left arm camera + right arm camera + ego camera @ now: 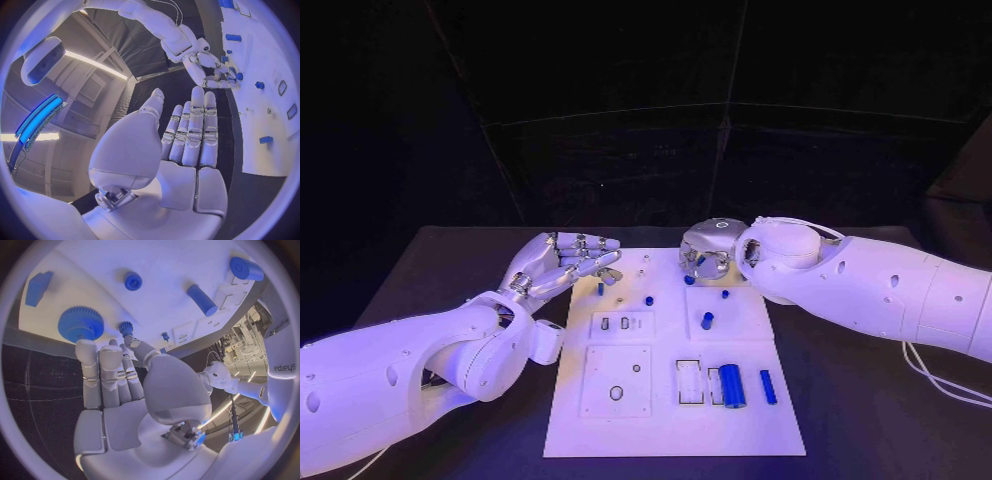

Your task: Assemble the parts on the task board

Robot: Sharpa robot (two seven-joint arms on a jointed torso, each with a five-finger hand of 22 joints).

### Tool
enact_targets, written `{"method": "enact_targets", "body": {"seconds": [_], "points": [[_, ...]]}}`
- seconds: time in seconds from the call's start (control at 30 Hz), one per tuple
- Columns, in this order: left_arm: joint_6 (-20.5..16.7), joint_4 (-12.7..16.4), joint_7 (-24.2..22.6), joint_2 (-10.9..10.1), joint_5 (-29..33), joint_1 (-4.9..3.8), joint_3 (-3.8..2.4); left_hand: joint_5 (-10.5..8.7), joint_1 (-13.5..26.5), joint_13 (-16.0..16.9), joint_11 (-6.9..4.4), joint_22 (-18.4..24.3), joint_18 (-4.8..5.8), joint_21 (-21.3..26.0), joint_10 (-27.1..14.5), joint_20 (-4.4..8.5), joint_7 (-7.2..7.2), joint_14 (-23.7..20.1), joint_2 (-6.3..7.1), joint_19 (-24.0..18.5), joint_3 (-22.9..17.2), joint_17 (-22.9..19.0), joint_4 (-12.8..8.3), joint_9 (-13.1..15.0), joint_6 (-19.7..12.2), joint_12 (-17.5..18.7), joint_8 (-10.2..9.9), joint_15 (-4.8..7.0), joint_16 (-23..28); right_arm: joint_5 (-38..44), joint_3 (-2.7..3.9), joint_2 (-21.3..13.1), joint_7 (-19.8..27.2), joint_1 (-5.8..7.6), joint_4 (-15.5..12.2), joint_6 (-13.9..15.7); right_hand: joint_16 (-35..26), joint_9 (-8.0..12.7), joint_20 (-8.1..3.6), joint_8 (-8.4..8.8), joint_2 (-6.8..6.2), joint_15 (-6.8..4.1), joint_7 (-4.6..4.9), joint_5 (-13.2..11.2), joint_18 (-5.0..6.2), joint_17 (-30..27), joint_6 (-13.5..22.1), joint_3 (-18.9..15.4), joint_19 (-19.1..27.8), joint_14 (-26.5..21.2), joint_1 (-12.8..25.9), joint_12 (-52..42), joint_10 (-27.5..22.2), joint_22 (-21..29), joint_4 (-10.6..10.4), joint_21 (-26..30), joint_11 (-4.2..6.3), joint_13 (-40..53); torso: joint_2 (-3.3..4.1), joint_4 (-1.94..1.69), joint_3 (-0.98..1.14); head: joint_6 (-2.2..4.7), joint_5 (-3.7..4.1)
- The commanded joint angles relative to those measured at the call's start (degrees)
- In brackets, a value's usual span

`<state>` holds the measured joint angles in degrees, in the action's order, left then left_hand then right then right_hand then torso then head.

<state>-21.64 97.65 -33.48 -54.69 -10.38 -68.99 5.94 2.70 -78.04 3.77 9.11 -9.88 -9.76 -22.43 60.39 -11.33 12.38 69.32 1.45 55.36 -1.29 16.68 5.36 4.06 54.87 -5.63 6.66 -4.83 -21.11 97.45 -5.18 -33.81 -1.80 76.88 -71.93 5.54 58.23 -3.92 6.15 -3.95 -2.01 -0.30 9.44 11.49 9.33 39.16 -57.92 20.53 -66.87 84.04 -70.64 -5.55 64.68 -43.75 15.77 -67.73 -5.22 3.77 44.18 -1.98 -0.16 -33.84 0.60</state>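
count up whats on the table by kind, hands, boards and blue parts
hands: 2, the left hand and the right hand
task board: 1
blue parts: at least 7 in the head view; the right hand may hide more
total: at least 10

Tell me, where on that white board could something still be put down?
The near strip of the task board, below the large blue cylinder, is bare. So is its left edge beside the recessed squares. The far end is crowded: small blue parts and the right robot hand over them.
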Motion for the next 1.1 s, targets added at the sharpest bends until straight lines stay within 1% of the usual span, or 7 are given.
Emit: {"method": "enact_targets", "body": {"seconds": [0.03, 0.27, 0.4, 0.5, 0.67, 0.93, 1.1], "points": [[0.21, -0.03, -0.34, 0.11, -0.36, -0.10, -0.05, 0.04, 0.30, -0.05, -0.14, -0.09, -0.62, -0.33, -0.36, 0.15, 0.29, 0.12, -0.19, 0.42, -0.03, 0.14, -0.37, -0.09, -0.05, 0.33, -0.24, -0.09, -0.40, -0.19, -0.21, -0.04, 0.96, -0.23, 0.07, 2.10, 0.50, -0.06, 0.01, -0.29, 0.47, 0.51, 0.00, 0.34, -0.97, 0.12, -0.56, 0.49, -0.29, 0.05, -0.10, -0.28, 0.03, -0.23, 0.02, -0.52, -0.31, -0.09, 0.02, 0.02, 0.00, 0.03, 0.09], [0.26, -0.24, -0.21, 0.13, -0.36, -0.11, -0.05, 0.04, 0.30, -0.05, -0.14, -0.09, -0.62, -0.33, -0.36, 0.15, 0.29, 0.12, -0.19, 0.42, -0.03, 0.14, -0.37, -0.09, -0.05, 0.33, -0.24, -0.09, -0.40, -1.14, -0.21, -0.51, 1.88, -0.24, -0.61, 5.82, 0.64, -0.06, 0.05, -0.30, 0.65, 0.56, 0.14, 0.43, -0.97, 0.08, -0.76, 0.85, -0.23, -0.09, -0.07, -0.33, 0.08, -0.38, -0.06, -0.71, -0.38, -0.10, 0.00, -0.10, -0.01, 0.06, 0.19], [0.30, -0.45, -0.10, 0.13, -0.36, -0.11, -0.05, 0.04, 0.32, -0.04, -0.13, -0.10, -0.62, -0.35, -0.38, 0.15, 0.30, 0.14, -0.25, 0.44, -0.03, 0.21, -0.38, -0.09, -0.05, 0.37, -0.27, -0.09, -0.45, -2.17, -0.20, -1.49, 2.82, -0.26, -1.93, 8.84, 0.87, -0.06, 0.09, -0.30, 0.71, 0.61, 0.28, 0.59, -1.00, 0.26, -0.88, 1.07, -0.23, -0.15, 0.01, -0.32, 0.06, -0.59, -0.13, -0.89, -0.45, -0.11, -0.04, 0.01, 0.07, 0.10, 0.05], [0.34, -0.60, -0.02, 0.14, -0.36, -0.11, -0.05, 0.04, 0.33, -0.04, -0.13, -0.10, -0.62, -0.36, -0.39, 0.15, 0.30, 0.14, -0.28, 0.45, -0.03, 0.24, -0.39, -0.09, -0.05, 0.39, -0.29, -0.09, -0.47, -2.59, -0.20, -2.11, 2.86, -0.27, -2.63, 9.73, 1.04, 0.00, 0.15, -0.18, 0.58, 0.69, 0.39, 0.77, -1.02, 0.30, -0.79, 1.27, -0.22, -0.24, 0.16, -0.25, -0.10, -0.77, -0.18, -1.08, -0.54, -0.14, 0.00, 0.09, 0.07, 0.18, 0.06], [0.41, -0.75, 0.06, 0.14, -0.36, -0.11, -0.05, 0.04, 0.37, -0.04, -0.11, -0.10, -0.62, -0.38, -0.43, 0.15, 0.32, 0.13, -0.37, 0.47, -0.03, 0.34, -0.39, -0.10, -0.07, 0.47, -0.34, -0.09, -0.53, -2.90, -0.19, -3.03, 2.36, -0.27, -3.47, 9.07, 1.68, 0.07, 0.28, 0.03, 0.27, 0.83, 0.48, 0.66, -1.12, 0.89, -0.56, 1.42, -0.42, -0.28, 0.58, -0.09, -0.48, -1.47, -0.38, -1.59, -0.69, -0.16, 0.04, 0.04, -0.02, 0.16, 0.19], [0.57, -1.16, 0.20, 0.18, -0.36, -0.11, -0.05, 0.04, 0.37, -0.04, -0.11, -0.10, -0.62, -0.38, -0.44, 0.15, 0.32, 0.13, -0.39, 0.48, -0.03, 0.36, -0.40, -0.10, -0.07, 0.48, -0.35, -0.09, -0.54, -3.02, -0.19, -4.14, 1.46, -0.27, -4.77, 7.75, 1.94, 0.13, 0.43, 0.23, -0.41, 0.95, 0.43, 0.48, -1.14, 0.79, -0.13, 1.22, -0.37, -0.45, 1.15, 0.12, -1.08, -1.75, -0.64, -1.90, -0.79, -0.17, 0.07, 0.06, 0.10, 0.21, 0.30], [0.73, -1.38, 0.39, 0.26, -0.35, -0.11, -0.04, 0.04, 0.39, -0.04, -0.10, -0.11, -0.62, -0.39, -0.47, 0.15, 0.33, 0.12, -0.44, 0.49, -0.03, 0.41, -0.40, -0.10, -0.07, 0.52, -0.38, -0.10, -0.57, -3.04, -0.19, -4.53, 0.40, -0.26, -5.29, 4.45, 2.06, 0.16, 0.49, 0.29, -0.72, 0.99, 0.40, 0.22, -1.14, 0.76, 0.16, 1.11, -0.30, -0.57, 1.25, 0.21, -1.42, -1.86, -0.70, -2.02, -0.82, -0.17, 0.05, -0.12, -0.02, 0.20, 0.44]]}}
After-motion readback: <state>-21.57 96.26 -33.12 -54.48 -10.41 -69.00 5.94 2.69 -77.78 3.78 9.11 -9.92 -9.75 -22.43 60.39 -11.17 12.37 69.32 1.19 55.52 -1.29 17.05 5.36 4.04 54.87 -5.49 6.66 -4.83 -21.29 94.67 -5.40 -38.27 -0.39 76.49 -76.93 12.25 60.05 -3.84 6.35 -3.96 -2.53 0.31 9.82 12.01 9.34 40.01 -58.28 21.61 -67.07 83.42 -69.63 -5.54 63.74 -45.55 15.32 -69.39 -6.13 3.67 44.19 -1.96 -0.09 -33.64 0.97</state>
